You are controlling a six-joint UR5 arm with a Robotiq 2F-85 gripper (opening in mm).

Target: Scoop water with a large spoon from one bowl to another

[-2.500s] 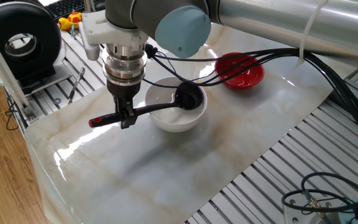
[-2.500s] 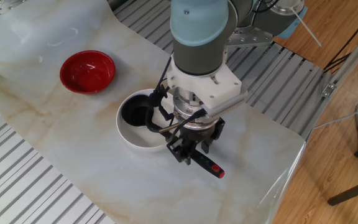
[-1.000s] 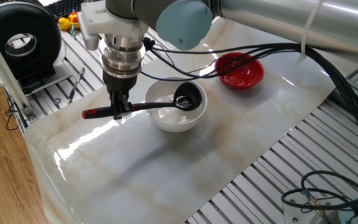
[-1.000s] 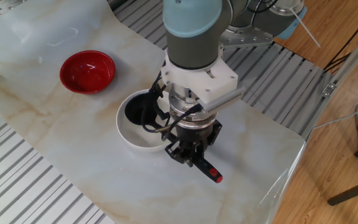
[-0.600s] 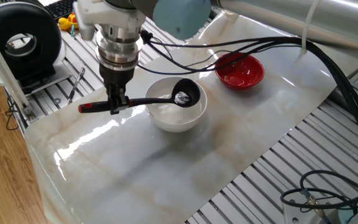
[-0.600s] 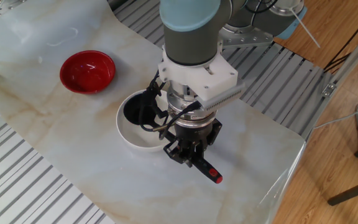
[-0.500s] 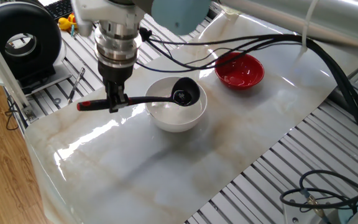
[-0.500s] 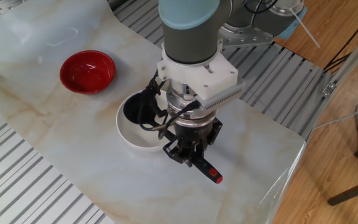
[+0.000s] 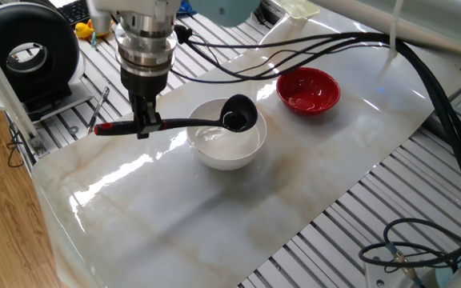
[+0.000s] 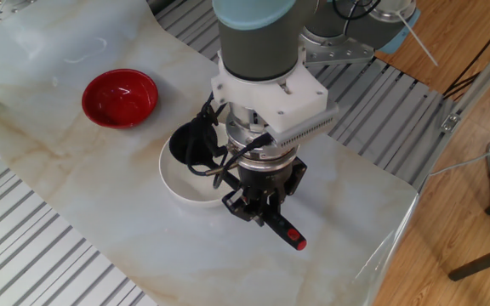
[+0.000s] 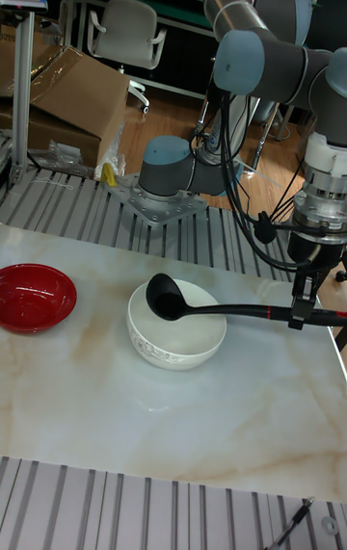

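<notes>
We see the hand point(image 9: 143, 126) clamped on the ladle point(image 9: 184, 122) near its red-tipped end, holding it about level, with the black scoop lifted just above the white bowl point(image 9: 227, 146) at its far rim. The red bowl point(image 9: 309, 90) sits apart on the marble worktop point(image 9: 214, 208), to the right.

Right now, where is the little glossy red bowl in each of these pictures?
One fixed view: the small glossy red bowl sits upper right of centre.
The other fixed view: upper left.
Tall fixed view: at the left edge, mid-height.
Shared landmark: the large plain white bowl beside it.
</notes>
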